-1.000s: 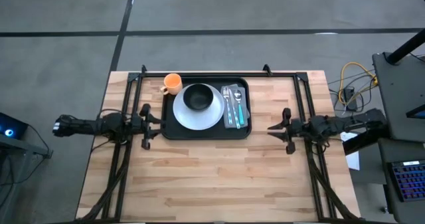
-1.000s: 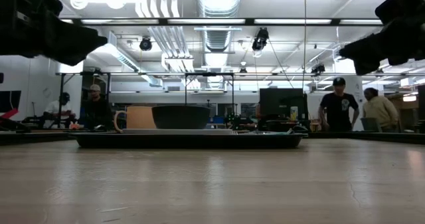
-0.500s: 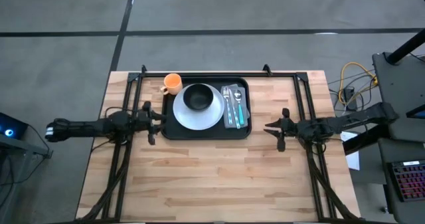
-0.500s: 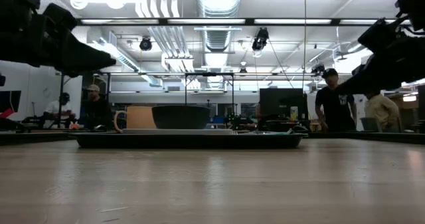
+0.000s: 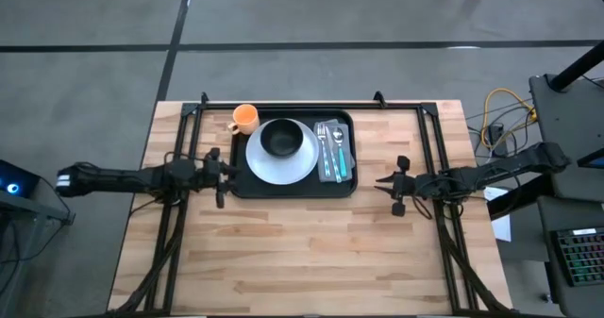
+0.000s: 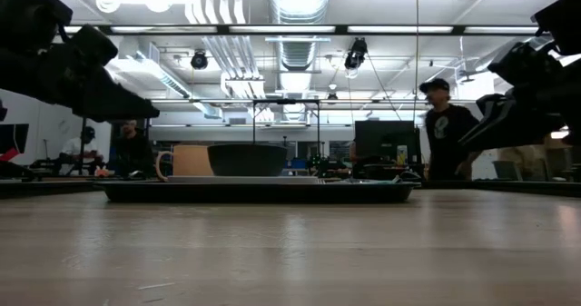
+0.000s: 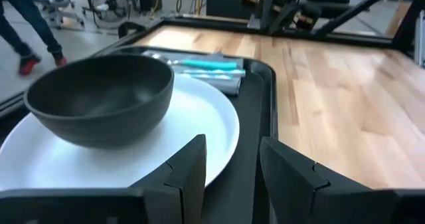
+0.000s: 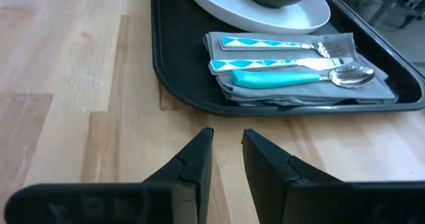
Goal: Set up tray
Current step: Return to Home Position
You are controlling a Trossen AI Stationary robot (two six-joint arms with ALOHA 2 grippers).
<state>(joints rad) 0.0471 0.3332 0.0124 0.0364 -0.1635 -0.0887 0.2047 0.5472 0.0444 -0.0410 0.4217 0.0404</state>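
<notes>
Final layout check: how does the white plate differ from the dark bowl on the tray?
The plate is white, flat and wide; the bowl is dark, deep and clearly narrower. The plate lies directly on the tray; the bowl stands on top of the plate, not on the tray itself. Both are round and sit beside the napkin, inside the tray's rim.

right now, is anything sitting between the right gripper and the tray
Nothing visible. The right gripper faces the tray's right edge with only bare table between them. The napkin and cutlery lie inside the rim, not in the gap. The left gripper hangs by the tray's left edge.
</notes>
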